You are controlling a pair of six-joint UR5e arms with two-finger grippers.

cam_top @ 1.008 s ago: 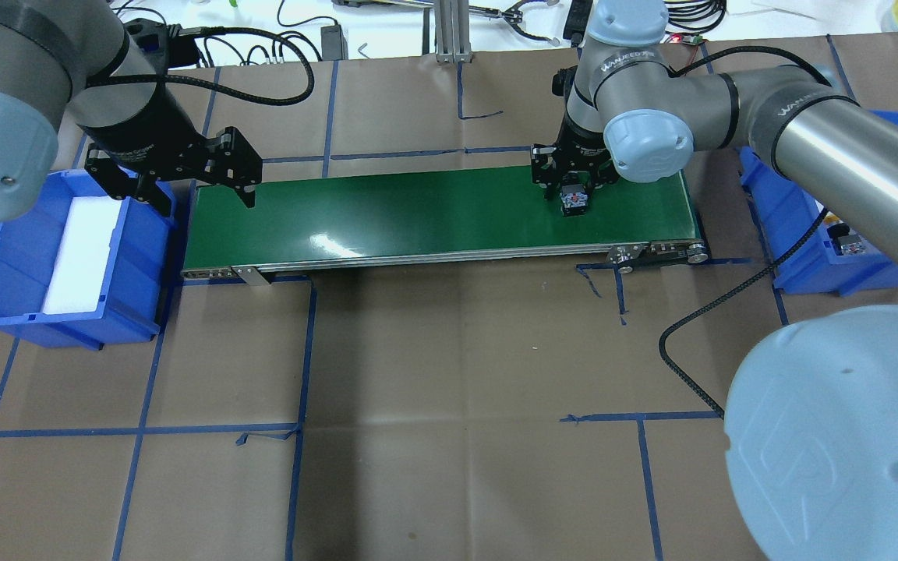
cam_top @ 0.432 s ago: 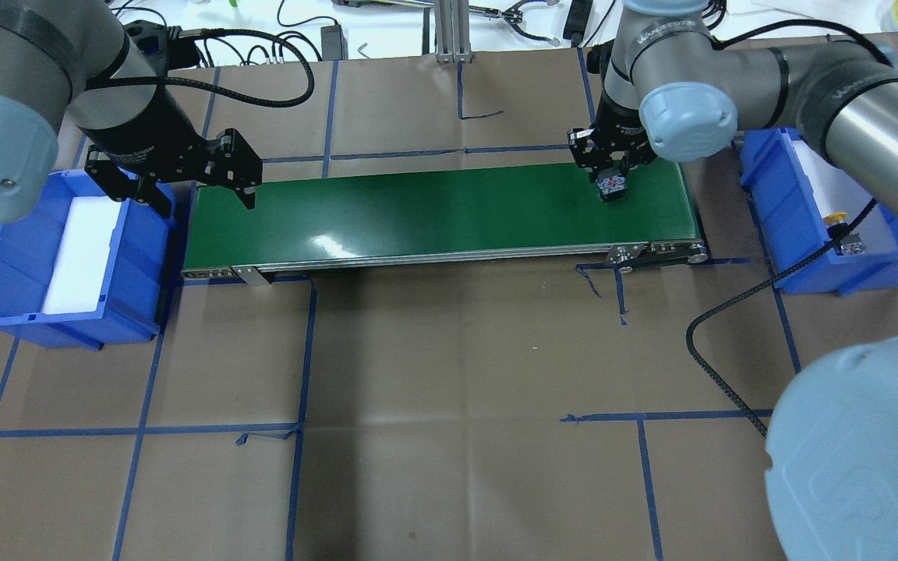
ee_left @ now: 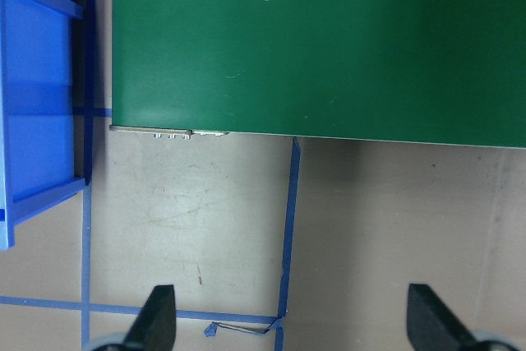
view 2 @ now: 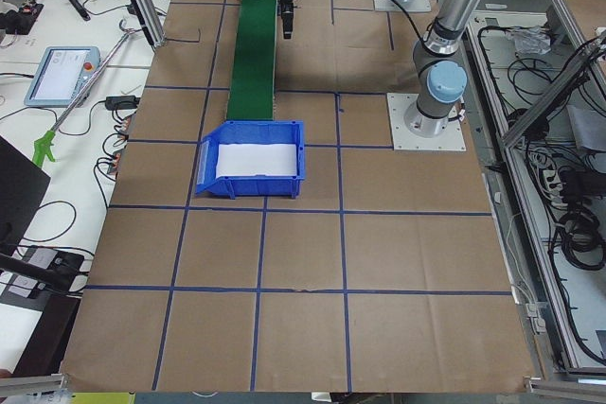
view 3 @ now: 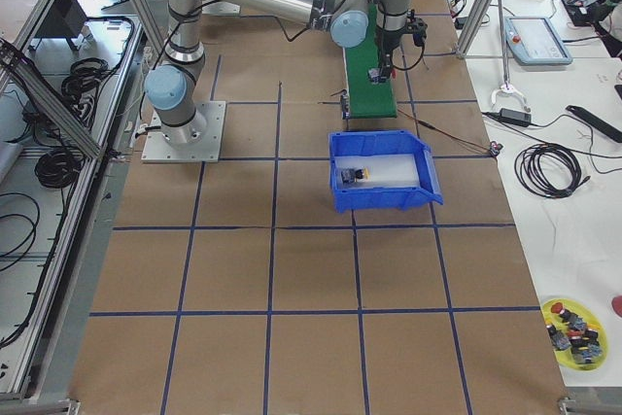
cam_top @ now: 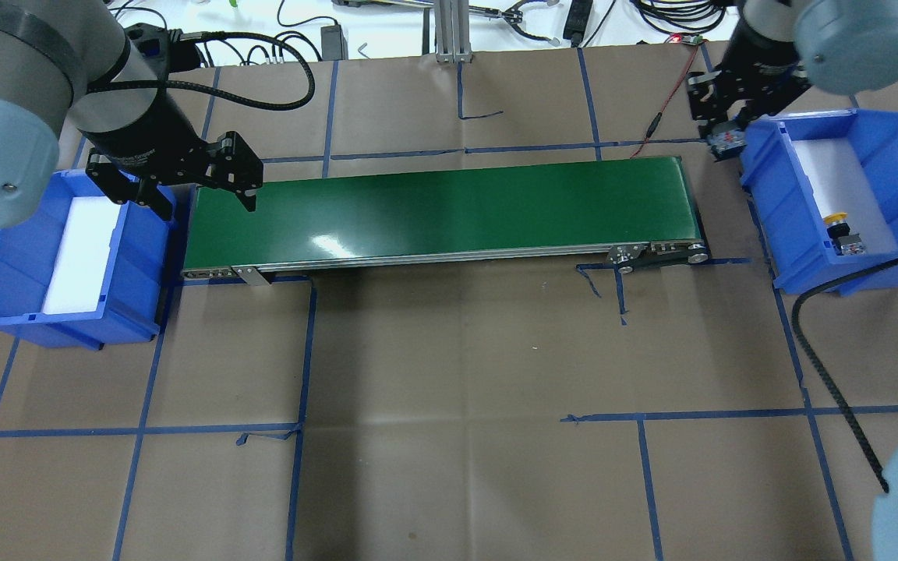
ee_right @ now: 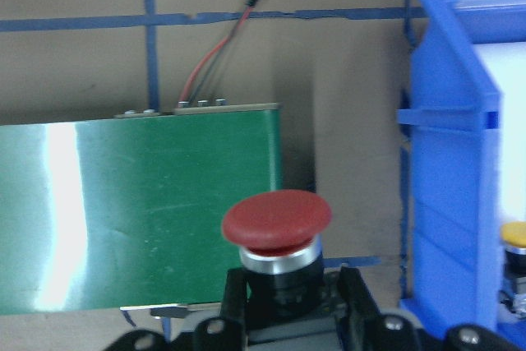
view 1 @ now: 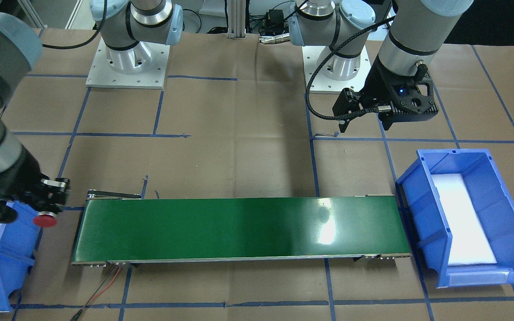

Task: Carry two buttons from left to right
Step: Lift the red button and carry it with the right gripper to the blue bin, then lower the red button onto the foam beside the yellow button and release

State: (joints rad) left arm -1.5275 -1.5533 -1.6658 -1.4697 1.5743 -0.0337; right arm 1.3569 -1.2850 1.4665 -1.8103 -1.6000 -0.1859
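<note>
One red-capped button (ee_right: 278, 219), glossy mushroom cap on a black body, has left the smooth green belt (cam_top: 433, 210) and now hangs pinched in the right gripper (cam_top: 720, 128) beside the blue plastic bin (cam_top: 761, 187). The yellow-capped button (cam_top: 836, 220) lies inside on white foam (cam_top: 823, 167). The left gripper (ee_left: 292, 308) stays spread.

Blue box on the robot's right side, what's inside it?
A white pad lines the blue box, and the yellow button sits on it. The red button is outside, held in the right claw. Whatever is under the pad is covered.
</note>
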